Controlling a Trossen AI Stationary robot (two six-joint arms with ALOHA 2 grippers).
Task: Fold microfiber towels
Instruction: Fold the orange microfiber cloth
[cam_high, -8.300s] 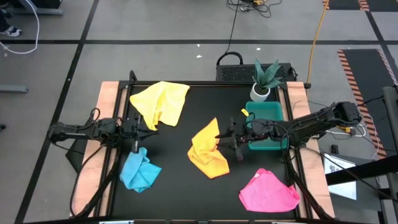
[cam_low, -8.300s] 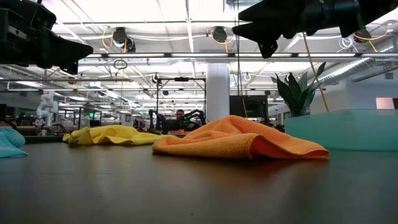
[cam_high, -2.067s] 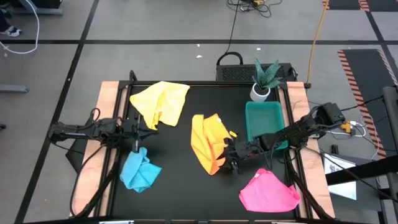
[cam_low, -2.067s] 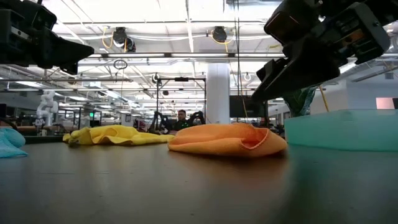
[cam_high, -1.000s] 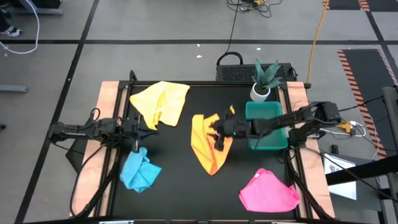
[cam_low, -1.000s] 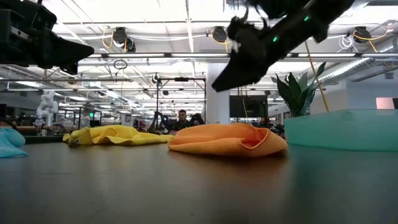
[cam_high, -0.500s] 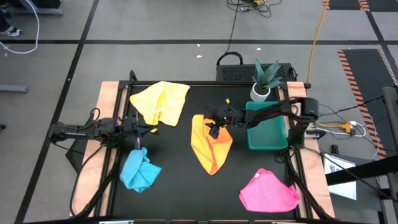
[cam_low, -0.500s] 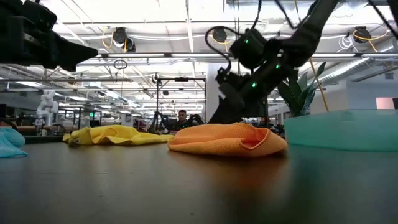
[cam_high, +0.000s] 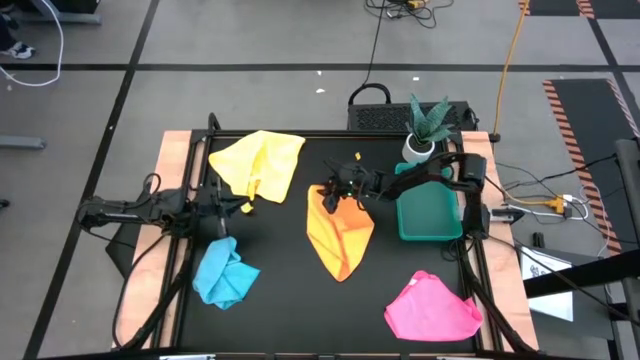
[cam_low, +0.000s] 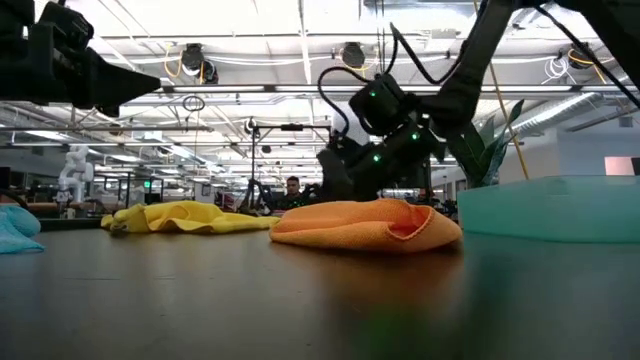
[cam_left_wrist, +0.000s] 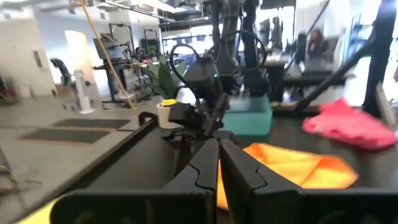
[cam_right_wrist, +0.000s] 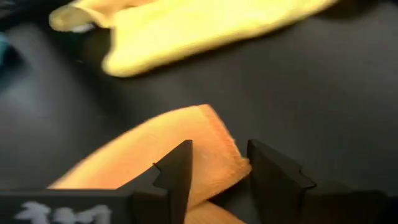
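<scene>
An orange-yellow towel (cam_high: 340, 232) lies folded over at the table's middle. My right gripper (cam_high: 336, 194) is open and low over its far left corner (cam_right_wrist: 214, 146), one finger on each side of that corner. It also shows in the low view (cam_low: 345, 172), behind the towel (cam_low: 365, 224). My left gripper (cam_high: 236, 207) is shut and empty at the table's left, above and between a crumpled yellow towel (cam_high: 258, 165) and a crumpled light blue towel (cam_high: 225, 272). A pink towel (cam_high: 430, 308) lies at the near right. My right gripper comes down slanting from the table's right, and the orange-yellow towel's far left corner (cam_right_wrist: 219, 154) lies between its open fingers (cam_right_wrist: 176, 168). I cannot tell whether the fingers touch the cloth. The towel lies flat on the table.
A green tray (cam_high: 428, 205) stands at the right, just beside the right arm. A potted plant (cam_high: 425, 130) stands at the far right corner. Bare black table shows between the towels at the near middle (cam_high: 300, 310).
My right gripper has gone from above the orange-yellow towel's right part toward the far left and down, to the towel's far left corner. The towel is still at the table's middle, but its shape has changed.
</scene>
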